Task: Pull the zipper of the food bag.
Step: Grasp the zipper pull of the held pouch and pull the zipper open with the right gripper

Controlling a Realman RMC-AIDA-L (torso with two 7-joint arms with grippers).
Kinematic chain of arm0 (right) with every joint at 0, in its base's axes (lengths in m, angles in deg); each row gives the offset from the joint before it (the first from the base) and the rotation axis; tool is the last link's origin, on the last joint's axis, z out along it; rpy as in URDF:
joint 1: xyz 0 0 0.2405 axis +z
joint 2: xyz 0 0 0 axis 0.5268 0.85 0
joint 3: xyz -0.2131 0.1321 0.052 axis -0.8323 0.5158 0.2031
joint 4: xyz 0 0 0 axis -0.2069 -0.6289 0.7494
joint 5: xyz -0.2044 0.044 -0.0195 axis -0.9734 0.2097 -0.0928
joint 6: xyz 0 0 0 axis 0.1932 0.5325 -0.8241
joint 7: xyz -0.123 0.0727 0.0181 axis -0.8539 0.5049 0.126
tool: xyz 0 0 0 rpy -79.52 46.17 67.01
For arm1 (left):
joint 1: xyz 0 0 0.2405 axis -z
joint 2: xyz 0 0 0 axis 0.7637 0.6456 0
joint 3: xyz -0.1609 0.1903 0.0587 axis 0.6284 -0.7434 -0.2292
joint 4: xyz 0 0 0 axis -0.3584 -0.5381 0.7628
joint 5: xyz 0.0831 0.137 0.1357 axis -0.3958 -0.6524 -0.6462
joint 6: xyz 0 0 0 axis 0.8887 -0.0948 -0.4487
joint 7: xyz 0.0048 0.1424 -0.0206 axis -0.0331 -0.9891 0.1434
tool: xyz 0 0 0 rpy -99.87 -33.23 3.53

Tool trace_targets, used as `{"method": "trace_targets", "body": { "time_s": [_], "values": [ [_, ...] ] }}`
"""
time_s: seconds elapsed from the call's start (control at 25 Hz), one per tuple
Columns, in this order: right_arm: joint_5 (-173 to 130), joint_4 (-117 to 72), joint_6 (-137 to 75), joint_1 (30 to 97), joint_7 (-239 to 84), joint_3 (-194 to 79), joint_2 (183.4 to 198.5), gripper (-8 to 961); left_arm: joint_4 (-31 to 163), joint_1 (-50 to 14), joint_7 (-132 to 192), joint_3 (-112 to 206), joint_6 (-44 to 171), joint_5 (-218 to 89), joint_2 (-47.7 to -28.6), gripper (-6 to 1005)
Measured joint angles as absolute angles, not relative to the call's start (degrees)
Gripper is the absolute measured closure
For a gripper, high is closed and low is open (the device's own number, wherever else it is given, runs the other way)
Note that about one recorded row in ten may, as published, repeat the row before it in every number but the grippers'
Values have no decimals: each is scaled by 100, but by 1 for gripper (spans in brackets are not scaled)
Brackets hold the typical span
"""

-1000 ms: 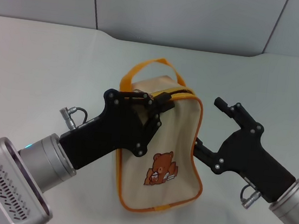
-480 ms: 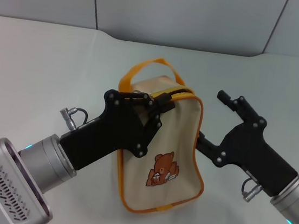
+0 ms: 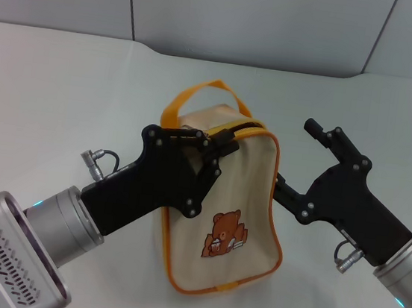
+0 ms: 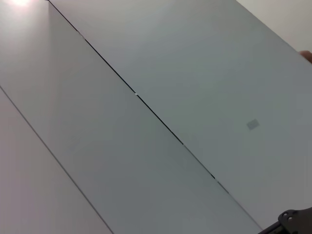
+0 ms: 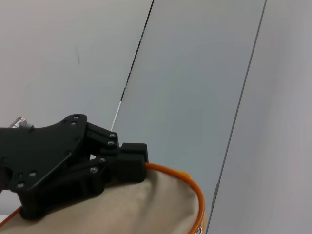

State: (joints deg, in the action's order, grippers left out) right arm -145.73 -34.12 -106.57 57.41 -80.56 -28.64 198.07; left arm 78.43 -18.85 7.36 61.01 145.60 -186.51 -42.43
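Observation:
The beige food bag (image 3: pixel 248 182) with orange piping and a brown bear picture (image 3: pixel 224 233) stands upright in the middle of the table. Its yellow zipper (image 3: pixel 245 126) runs along the top edge. My left gripper (image 3: pixel 221 142) is shut on the zipper's near end at the bag's top; the pull tab is hidden between the fingers. My right gripper (image 3: pixel 295 154) is open and empty just right of the bag, not touching it. The right wrist view shows the left gripper (image 5: pixel 131 161) pinching the bag's top (image 5: pixel 146 204).
The orange loop handle (image 3: pixel 198 93) arches over the bag's far top. The white table (image 3: pixel 63 91) stretches around the bag, with a grey panelled wall (image 3: pixel 253 17) behind. The left wrist view shows mostly wall panels (image 4: pixel 146 122).
My right gripper has moved a little away from the bag, to the right and farther back. My left gripper stays shut at the bag's top and has barely moved.

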Motion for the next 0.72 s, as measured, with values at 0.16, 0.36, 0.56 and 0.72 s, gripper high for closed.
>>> {"method": "trace_targets", "body": {
  "time_s": [0.16, 0.36, 0.56, 0.72],
  "values": [
    [-14573, -3418, -10656, 5743, -8057, -2871, 19807, 118, 7837, -1893, 736, 6101, 14558, -18652, -4243, 950],
    [-14573, -3426, -10656, 5737, -8057, -2871, 19807, 119, 7842, -1894, 736, 6100, 14565, -18656, -4243, 952],
    [-14573, -3427, -10656, 5736, -8057, -2868, 19807, 119, 7847, -1895, 736, 6082, 14577, -18656, -4243, 952],
    [-14573, -3427, -10648, 5742, -8057, -2867, 19807, 119, 7847, -1895, 736, 6082, 14577, -18656, -4243, 952]
  ]
}}
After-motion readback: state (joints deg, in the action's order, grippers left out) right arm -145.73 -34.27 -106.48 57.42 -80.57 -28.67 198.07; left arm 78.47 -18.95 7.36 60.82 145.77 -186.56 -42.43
